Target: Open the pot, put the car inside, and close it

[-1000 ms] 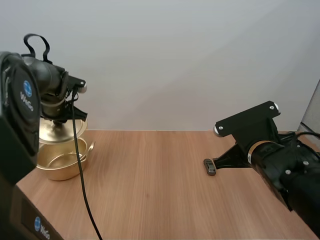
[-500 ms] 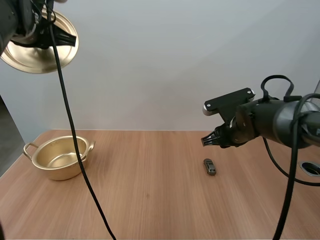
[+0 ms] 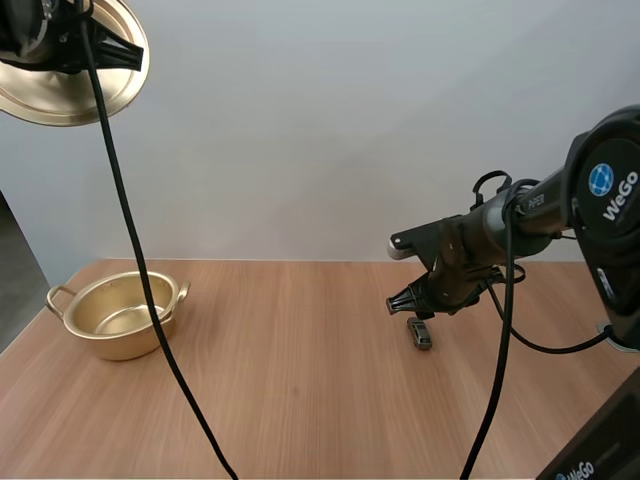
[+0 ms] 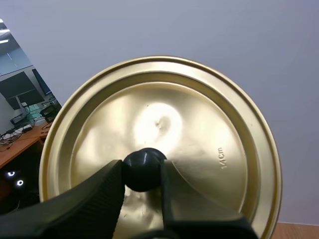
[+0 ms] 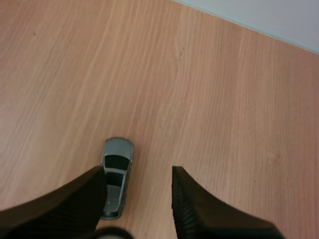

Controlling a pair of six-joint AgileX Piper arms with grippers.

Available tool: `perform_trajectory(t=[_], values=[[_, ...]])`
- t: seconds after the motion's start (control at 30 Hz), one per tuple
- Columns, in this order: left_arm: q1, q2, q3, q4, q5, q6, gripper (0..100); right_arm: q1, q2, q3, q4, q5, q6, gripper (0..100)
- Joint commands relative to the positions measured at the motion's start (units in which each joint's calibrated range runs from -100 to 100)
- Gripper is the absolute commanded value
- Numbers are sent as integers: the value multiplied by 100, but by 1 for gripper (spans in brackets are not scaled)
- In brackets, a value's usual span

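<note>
A light wooden table (image 3: 300,400) is set before a plain pale wall. At the lower left of the high view, a golden pot (image 3: 120,318) with two small side handles is seen standing open near the table's left edge. Its lid (image 3: 62,92) is held high in the upper left of the frame, tilted and well apart from the pot. In the left wrist view, the lid's black knob (image 4: 143,169) is pinched by the left gripper (image 4: 142,175), whose tips are closed against both sides of the knob. The golden top face of the lid is turned toward that camera, and the marking "14cm" is stamped on it.

At the right of centre in the high view, a small grey car (image 3: 419,334) is seen lying flat on the table, far from the pot. The right gripper (image 3: 408,303) is lowered just above and behind it. In the right wrist view, its two fingers (image 5: 75,199) are spread apart, and the car is seen in the gap, close to one finger. The car is not touched by that finger.
</note>
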Motion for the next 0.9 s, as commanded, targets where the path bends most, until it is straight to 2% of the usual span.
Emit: perform_trajectory(t=[0.0, 0.27, 0.7, 0.73, 0.77, 0.83, 0.87], values=[[0, -2, 3, -40, 5, 5, 0, 4, 1, -4, 361, -13, -296, 79], [0, 10, 3, -260, 36, 153, 0, 4, 116, -4, 1234, -49, -987, 79], [0, 10, 3, -274, 233, 221, 0, 4, 924, -222, 1267, 94, -1145, 78], [0, 10, 3, -274, 255, 221, 0, 4, 984, -222, 1267, 94, -1155, 74], [0, 10, 3, -274, 255, 221, 0, 4, 1028, -222, 1267, 113, -1155, 64], [0, 10, 3, -274, 255, 221, 0, 4, 1078, -222, 1267, 92, -1195, 29], [0, -4, 3, -274, 271, 221, 0, 4, 1078, -237, 1267, 18, -1235, 0]])
